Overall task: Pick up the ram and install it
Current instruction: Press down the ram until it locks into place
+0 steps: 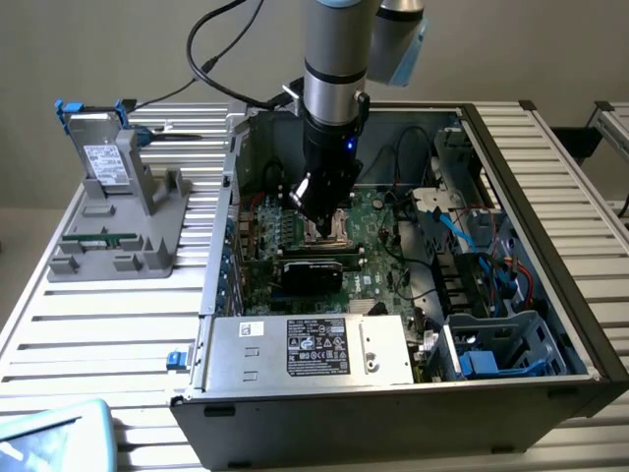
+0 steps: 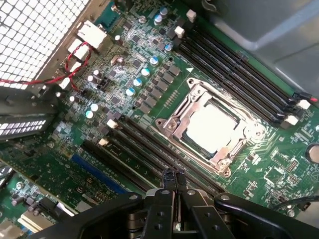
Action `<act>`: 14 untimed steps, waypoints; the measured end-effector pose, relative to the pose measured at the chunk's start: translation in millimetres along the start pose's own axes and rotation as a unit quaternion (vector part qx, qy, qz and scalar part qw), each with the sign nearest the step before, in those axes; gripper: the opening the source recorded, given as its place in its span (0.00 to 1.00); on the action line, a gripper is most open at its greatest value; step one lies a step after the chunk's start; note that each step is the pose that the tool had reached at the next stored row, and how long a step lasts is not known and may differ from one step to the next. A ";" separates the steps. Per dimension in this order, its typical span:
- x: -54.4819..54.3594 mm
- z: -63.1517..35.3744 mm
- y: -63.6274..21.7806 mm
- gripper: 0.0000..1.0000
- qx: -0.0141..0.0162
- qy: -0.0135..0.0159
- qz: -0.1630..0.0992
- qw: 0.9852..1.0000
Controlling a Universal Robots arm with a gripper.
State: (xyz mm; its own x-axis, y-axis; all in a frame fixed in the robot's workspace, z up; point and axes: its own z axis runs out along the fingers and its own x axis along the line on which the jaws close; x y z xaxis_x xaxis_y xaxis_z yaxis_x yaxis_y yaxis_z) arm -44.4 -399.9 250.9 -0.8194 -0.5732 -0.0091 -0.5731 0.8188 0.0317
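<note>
Poised low inside the open computer case (image 1: pixel 221 246), gripper (image 1: pixel 319 221) with fingers (image 2: pixel 167 186) clenched together on nothing, tips just over the empty memory slots (image 2: pixel 149 147) beside the processor socket (image 2: pixel 212 127). Apparently lying flat in the grey stand (image 1: pixel 118 251) on the surface (image 1: pixel 98 315), well apart from the gripper: the ram (image 1: pixel 98 238), below the upright drive (image 1: pixel 98 162).

Risky from here: dropping lower with shut tips could scrape the slots or clip the socket's metal frame; drifting sideways could knock the small capacitors (image 2: pixel 137 82).

Hemmed in by the case wall on the exterior view's left, the power supply (image 1: pixel 314 349) in front, and the loose cables (image 1: pixel 472 236) on the exterior view's right. Open only straight upward.
</note>
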 end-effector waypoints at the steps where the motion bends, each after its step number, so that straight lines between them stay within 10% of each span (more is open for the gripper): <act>1: 0.0 0.0 0.0 0.11 0.000 0.000 0.007 1.000; 14: 0.0 0.0 0.0 0.11 -0.004 -0.006 0.101 0.995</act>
State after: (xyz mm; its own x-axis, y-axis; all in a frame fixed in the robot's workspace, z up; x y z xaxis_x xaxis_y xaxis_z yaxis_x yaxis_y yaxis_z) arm -44.4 -399.9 250.8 -0.9177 -0.3970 -0.0145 -0.3972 0.9168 0.0413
